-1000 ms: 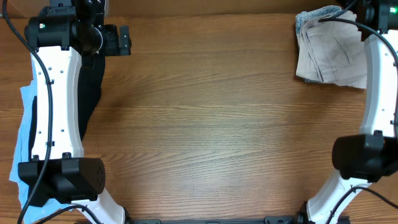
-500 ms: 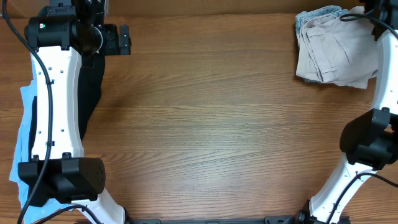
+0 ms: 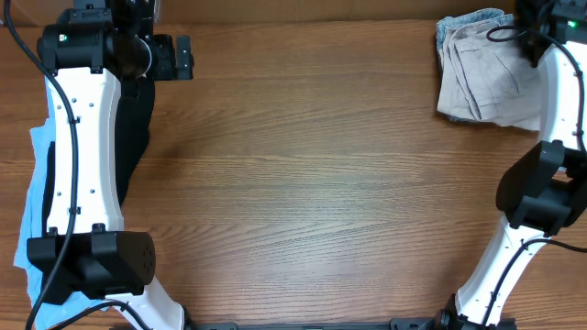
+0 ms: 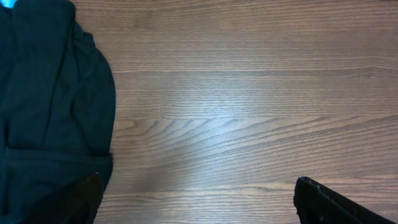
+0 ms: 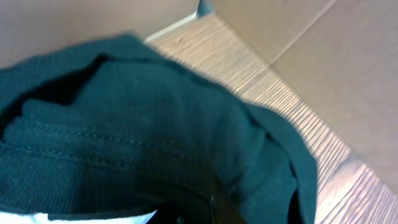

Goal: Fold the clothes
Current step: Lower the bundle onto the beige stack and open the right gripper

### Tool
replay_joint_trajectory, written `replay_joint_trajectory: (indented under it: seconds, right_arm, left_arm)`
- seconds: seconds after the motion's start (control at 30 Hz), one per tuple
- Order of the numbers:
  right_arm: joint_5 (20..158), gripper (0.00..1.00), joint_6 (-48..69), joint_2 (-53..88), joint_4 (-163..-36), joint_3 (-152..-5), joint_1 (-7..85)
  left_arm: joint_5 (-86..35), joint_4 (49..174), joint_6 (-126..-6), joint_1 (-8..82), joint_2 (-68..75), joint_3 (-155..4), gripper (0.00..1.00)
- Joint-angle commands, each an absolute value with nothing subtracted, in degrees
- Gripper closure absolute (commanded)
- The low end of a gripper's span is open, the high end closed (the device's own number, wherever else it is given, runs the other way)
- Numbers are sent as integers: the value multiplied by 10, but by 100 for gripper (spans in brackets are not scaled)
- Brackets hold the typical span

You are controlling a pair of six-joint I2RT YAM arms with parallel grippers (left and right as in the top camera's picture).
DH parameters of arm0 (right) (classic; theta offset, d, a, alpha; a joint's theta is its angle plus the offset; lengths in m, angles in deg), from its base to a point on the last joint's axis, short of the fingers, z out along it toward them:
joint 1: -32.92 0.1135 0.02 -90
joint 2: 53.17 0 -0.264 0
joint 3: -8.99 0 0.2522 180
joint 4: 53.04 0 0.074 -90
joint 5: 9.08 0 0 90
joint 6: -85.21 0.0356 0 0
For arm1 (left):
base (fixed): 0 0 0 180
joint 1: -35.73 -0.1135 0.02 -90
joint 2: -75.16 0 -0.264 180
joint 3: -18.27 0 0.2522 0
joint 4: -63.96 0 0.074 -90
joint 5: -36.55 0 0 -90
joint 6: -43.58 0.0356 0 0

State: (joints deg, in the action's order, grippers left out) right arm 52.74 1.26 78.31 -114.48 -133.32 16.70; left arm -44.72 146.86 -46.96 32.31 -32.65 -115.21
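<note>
Where black garment [image 5: 124,143] bunches, white label [image 5: 87,218] (text unreadable) below.

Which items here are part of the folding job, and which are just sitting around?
Job: black garment, left side; light blue garment beside it; dark garment filling the right wrist view.
Lying about: beige pile, far right corner, looks already folded; bluish cloth peeking out at its far edge.

right hand [image 3: 535,23] lowered, over beige pile [image 3: 481,82]
</note>
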Motion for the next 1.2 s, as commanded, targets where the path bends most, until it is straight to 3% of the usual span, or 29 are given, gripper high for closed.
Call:
replay_joint_trajectory:
  seconds: [0.0, 0.27, 0.3, 0.37, 0.43, 0.6, 0.83, 1.17]
  right_arm:
    - [577, 96, 25, 777, -1163, -1334, 195]
    - [717, 94, 31, 777, -1248, -1334, 267]
    - [716, 88, 32, 777, -1249, -1334, 275]
    - [716, 66, 32, 777, -1249, -1334, 288]
    - [709, 68, 32, 777, -1248, -1334, 293]
    - [703, 85, 34, 777, -1251, -1334, 287]
    - [707, 89, 34, 774, -1262, -1335, 268]
    - [735, 85, 56, 776, -1236, -1334, 220]
  left_arm:
    - [-451, 1466, -477, 320, -333, -1156, 0]
    - [-451, 1464, -477, 320, -333, -1156, 0]
    - [-451, 1464, -477, 320, -333, -1156, 0]
    - [-451, 1464, -477, 320, -333, -1156, 0]
    - [-451, 1464, -477, 320, -333, -1156, 0]
    - [-451, 1466, -477, 320, -333, -1156, 0]
    - [-451, 1466, -477, 320, -333, -1156, 0]
    - [-451, 1466, -477, 320, -333, -1156, 0]
